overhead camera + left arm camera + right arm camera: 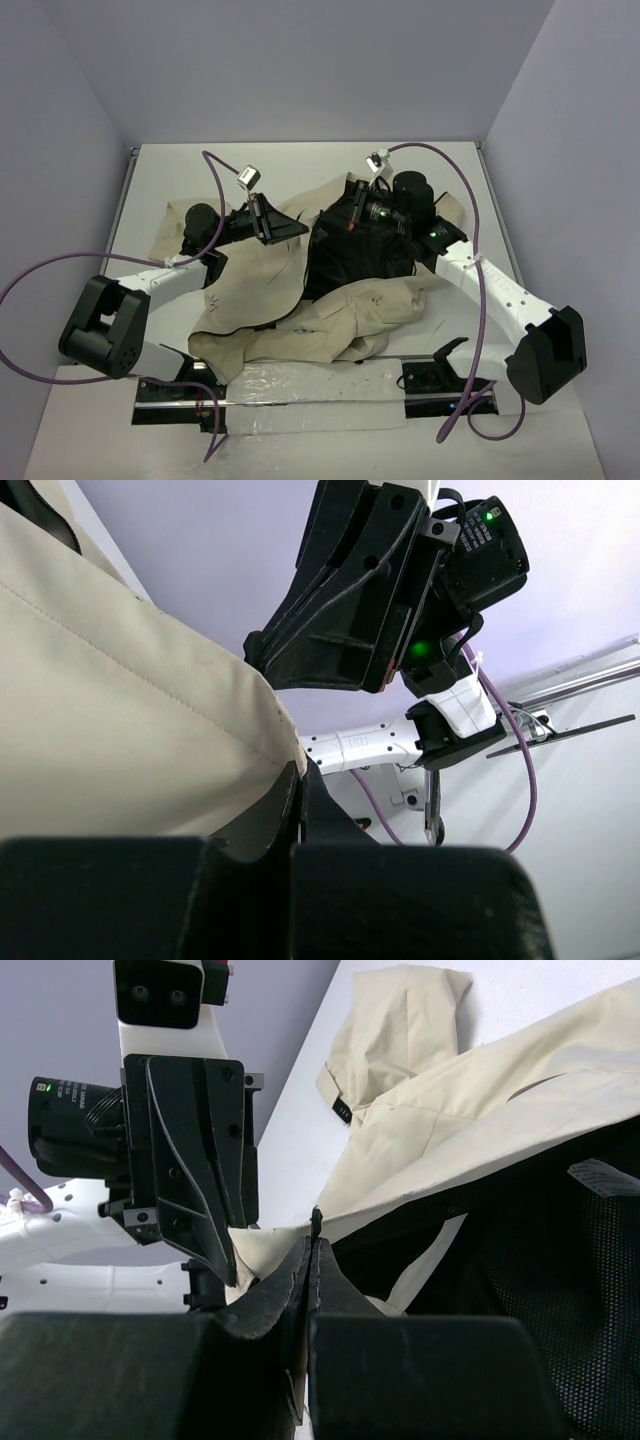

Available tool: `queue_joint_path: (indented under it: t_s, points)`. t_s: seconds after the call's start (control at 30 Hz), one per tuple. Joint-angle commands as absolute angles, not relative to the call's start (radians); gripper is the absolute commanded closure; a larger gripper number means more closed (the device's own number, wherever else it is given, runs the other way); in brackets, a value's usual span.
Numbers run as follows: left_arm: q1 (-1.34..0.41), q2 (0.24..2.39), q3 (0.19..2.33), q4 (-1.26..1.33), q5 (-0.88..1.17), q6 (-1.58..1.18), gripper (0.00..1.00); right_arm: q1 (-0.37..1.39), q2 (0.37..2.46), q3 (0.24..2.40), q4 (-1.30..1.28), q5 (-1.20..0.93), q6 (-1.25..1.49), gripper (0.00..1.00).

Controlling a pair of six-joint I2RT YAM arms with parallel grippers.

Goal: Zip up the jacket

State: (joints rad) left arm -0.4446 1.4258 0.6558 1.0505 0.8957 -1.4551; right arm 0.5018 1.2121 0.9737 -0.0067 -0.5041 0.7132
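Observation:
The beige jacket (330, 320) lies crumpled on the white table, opened so its black lining (350, 255) faces up in the middle. A small star-like mark (213, 303) shows on the left panel. My left gripper (287, 228) is shut on a beige front edge of the jacket (120, 710); in the left wrist view its jaws (298, 775) pinch the fabric. My right gripper (355, 215) is shut on the facing edge; in the right wrist view a thin dark strip of the zipper edge (316, 1222) sticks up between its closed jaws (312, 1245). The two grippers are close together, facing each other.
A sleeve (180, 225) lies at the far left, and another fold of the jacket (450, 205) at the far right. Purple cables (40, 270) loop off both arms. A black rail with a clear plastic sheet (320, 385) runs along the near edge. Walls enclose the table.

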Motion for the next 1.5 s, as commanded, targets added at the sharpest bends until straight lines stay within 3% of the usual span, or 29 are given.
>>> queue_joint_path:
  t_s: [0.0, 0.17, 0.47, 0.8, 0.87, 1.03, 1.07, 1.17, 1.47]
  points:
    - [-0.451, 1.407, 0.711, 1.166, 0.953, -1.459, 1.0, 0.5, 1.206, 1.0, 0.006, -0.446, 0.673, 1.0]
    - [-0.453, 1.409, 0.709, 1.185, 0.967, -1.47, 1.0, 0.501, 1.244, 1.046, -0.017, -0.428, 0.647, 1.0]
    - [-0.46, 1.361, 0.691, 0.981, 0.969, -1.324, 1.0, 0.5, 1.297, 1.129, -0.05, -0.41, 0.629, 1.0]
    - [-0.459, 1.385, 0.669, 1.059, 0.975, -1.365, 1.0, 0.5, 1.313, 1.116, -0.059, -0.432, 0.625, 1.0]
    - [-0.459, 1.393, 0.671, 1.069, 0.974, -1.373, 1.0, 0.5, 1.324, 1.129, -0.078, -0.436, 0.615, 0.93]
    - [-0.46, 1.411, 0.678, 1.083, 0.964, -1.385, 1.0, 0.497, 1.305, 1.148, -0.139, -0.405, 0.604, 0.41]
    - [-0.46, 1.411, 0.679, 1.081, 0.96, -1.384, 1.0, 0.495, 1.295, 1.146, -0.149, -0.402, 0.606, 0.35]
    - [-0.459, 1.422, 0.686, 1.088, 0.955, -1.393, 1.0, 0.484, 1.251, 1.125, -0.165, -0.42, 0.619, 0.25]
    - [-0.46, 1.45, 0.716, 1.053, 0.966, -1.375, 1.0, 0.478, 1.104, 0.93, -0.059, -0.574, 0.757, 0.15]
